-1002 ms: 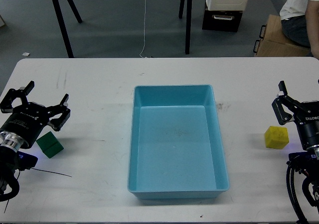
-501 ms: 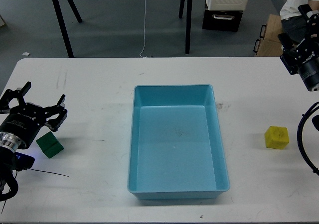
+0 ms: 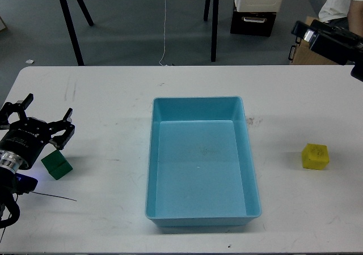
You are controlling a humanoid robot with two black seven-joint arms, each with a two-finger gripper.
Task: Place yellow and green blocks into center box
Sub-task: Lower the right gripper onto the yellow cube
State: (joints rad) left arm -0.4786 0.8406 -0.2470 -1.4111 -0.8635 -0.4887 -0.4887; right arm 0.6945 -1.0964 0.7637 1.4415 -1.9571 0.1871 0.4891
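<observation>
While left end effector hovers spread beside green block, right arm raised

Left end effector: you'll see small white lettering on its wrist, too blurred to read.
Elsewhere: nothing you can read.

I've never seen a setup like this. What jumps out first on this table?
The big light-blue box in the middle of the white table draws the eye; it has nothing in it. A yellow block sits alone to its right, and a green block lies at the left, just beside the robot's open left gripper.
</observation>
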